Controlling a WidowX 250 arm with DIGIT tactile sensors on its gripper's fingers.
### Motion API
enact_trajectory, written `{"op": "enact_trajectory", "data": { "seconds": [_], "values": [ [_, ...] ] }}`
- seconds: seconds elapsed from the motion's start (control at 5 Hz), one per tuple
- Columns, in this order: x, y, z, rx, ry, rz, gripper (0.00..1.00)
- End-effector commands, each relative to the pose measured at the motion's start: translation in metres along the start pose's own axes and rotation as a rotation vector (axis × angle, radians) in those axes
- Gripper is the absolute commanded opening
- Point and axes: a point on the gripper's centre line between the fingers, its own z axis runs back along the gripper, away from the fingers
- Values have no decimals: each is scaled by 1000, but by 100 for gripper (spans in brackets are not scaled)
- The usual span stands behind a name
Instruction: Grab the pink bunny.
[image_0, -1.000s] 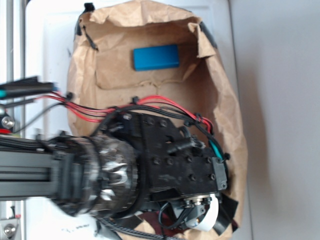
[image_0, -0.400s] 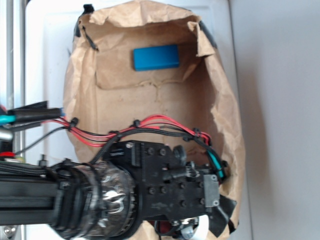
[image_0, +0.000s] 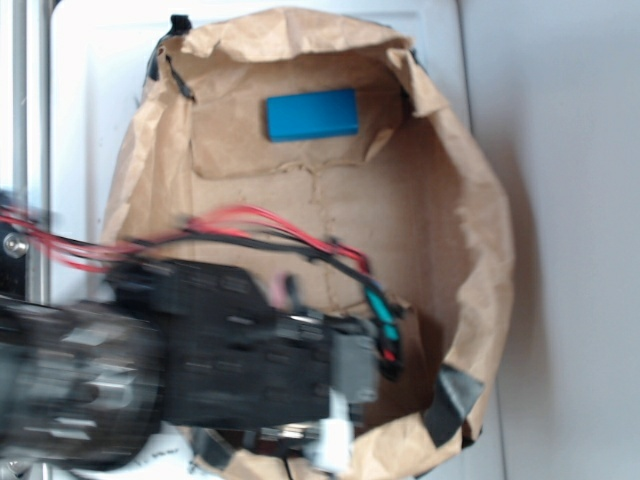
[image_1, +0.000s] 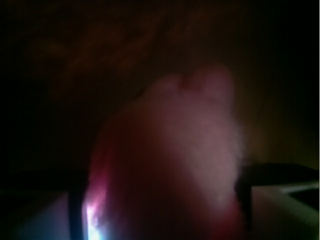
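Note:
The pink bunny fills the wrist view as a fuzzy pale-pink mass, very close and blurred. It sits between my gripper's two dark fingers, which press against its left and right sides. The gripper is shut on it. In the exterior view the black arm reaches into the near end of the brown paper bag and covers both the jaws and the bunny.
A blue rectangular block lies at the far end of the bag's floor. The bag's crumpled walls rise all round, with black tape at the near right corner. Red and black cables arch over the arm.
The arm has swung left and toward the bag's near edge, blurred by motion. The bag's right wall has bulged outward. The blue block has not moved.

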Motion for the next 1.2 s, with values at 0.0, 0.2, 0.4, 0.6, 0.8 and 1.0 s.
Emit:
{"op": "enact_trajectory", "data": {
  "seconds": [0.0, 0.2, 0.4, 0.6, 0.8, 1.0],
  "values": [
    [-40, -24, 68, 229, -5, 387, 0],
    [-39, -29, 80, 246, -14, 633, 0],
    [-37, -19, 87, 196, -22, 873, 0],
    [-39, -8, 88, 225, 31, 1030, 0],
    [-40, -6, 94, 288, 61, 1089, 0],
    [-40, -7, 107, 341, 42, 1159, 0]
  ]
}}
